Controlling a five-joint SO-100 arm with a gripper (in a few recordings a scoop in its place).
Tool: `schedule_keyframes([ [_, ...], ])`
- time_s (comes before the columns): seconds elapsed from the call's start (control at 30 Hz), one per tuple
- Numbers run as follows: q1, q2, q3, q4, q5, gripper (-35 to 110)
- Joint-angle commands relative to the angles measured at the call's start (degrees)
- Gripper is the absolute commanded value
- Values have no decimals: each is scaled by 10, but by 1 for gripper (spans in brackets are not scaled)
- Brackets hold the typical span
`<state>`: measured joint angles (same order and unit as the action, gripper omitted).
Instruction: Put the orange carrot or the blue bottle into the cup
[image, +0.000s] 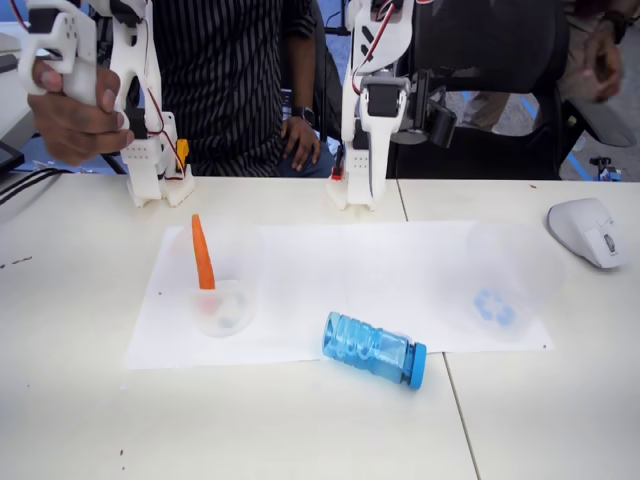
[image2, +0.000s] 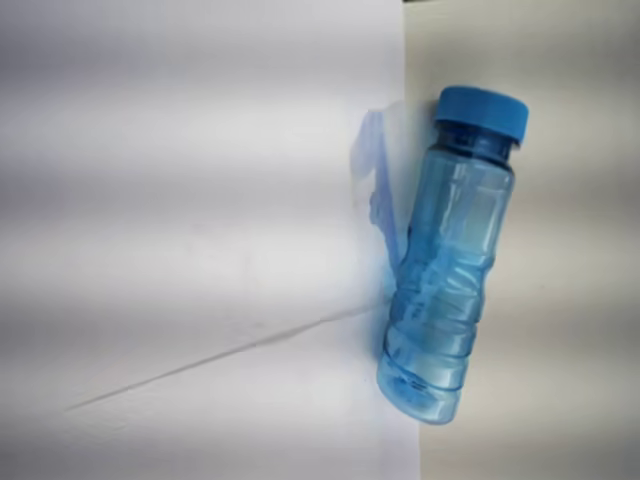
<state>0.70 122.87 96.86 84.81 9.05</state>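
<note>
The blue bottle (image: 372, 350) lies on its side at the front edge of the white paper, cap toward the right; in the wrist view the blue bottle (image2: 450, 270) lies half on the paper with its cap at the top. The cup (image: 503, 285), clear with a blue swirl on its base, stands at the right of the paper with nothing in it. The orange carrot (image: 203, 254) leans upright inside a second clear cup (image: 222, 290) at the left. My gripper (image: 437, 122) is raised at the back of the table on the folded white arm, well away from all of these; its jaws are not discernible.
A white paper sheet (image: 330, 275) covers the middle of the table. At the right edge rests a white computer mouse (image: 590, 232). A person in a striped shirt (image: 235, 80) stands behind the table, and a dark chair (image: 490, 80) stands behind the arm.
</note>
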Motion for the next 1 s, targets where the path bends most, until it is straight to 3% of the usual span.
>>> schedule_keyframes([
  [0.0,18,4,-67,4,12,37],
  [0.33,112,-102,-137,-57,12,37],
  [0.97,62,-294,-305,23,54,37],
])
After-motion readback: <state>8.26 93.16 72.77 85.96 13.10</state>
